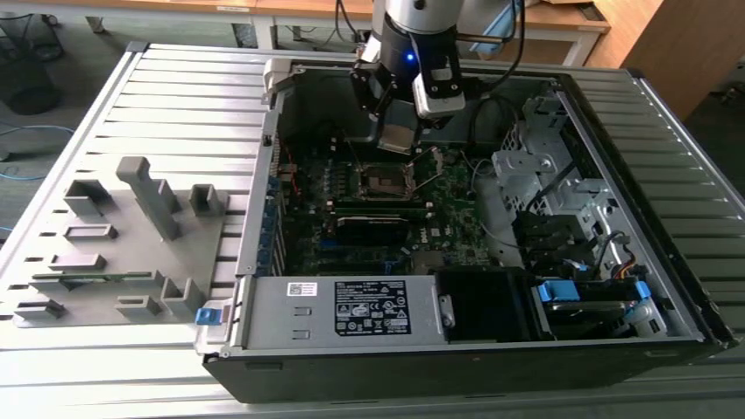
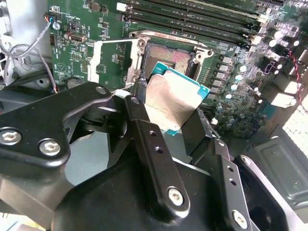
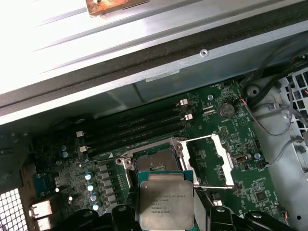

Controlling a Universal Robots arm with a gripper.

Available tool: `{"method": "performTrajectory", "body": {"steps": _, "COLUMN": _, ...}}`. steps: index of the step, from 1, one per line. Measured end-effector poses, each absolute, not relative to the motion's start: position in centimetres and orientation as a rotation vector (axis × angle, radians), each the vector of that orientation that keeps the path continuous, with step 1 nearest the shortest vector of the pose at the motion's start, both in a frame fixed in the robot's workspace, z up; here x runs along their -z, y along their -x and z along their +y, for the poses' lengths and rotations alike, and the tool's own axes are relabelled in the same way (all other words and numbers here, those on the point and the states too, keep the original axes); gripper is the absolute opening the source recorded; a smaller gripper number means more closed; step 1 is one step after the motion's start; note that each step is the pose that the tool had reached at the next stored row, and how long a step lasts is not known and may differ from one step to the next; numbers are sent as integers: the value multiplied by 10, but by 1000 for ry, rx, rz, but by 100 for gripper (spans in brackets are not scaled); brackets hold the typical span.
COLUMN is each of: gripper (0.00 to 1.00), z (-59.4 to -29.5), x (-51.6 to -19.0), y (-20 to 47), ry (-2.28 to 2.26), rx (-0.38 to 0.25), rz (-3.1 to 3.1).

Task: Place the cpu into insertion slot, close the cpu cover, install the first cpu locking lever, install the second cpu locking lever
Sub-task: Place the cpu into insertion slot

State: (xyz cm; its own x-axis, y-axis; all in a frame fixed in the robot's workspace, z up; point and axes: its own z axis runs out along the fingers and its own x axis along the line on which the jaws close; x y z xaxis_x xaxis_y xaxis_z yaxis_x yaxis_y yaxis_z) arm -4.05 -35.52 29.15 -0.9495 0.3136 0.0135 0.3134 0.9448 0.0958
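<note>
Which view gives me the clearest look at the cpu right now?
The first wrist view: the cpu faces the camera squarely, nearly its whole metal top visible. The second wrist view shows it tilted, partly hidden behind the jaws. The exterior view shows it small, beneath the arm's wrist.

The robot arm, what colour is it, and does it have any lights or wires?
The arm is a smooth silvery-grey tube ending in a black wrist with a small blue light. Black cables run beside it. The gripper is black, made of chunky jointed bars pinned with shiny silver bolts.
</note>
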Motion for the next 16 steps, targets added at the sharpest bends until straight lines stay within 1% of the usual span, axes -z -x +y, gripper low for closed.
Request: {"method": "performTrajectory", "body": {"steps": 16, "gripper": 54, "z": -355, "x": -291, "y": 41, "ry": -599, "rx": -152, "rz": 3075}}
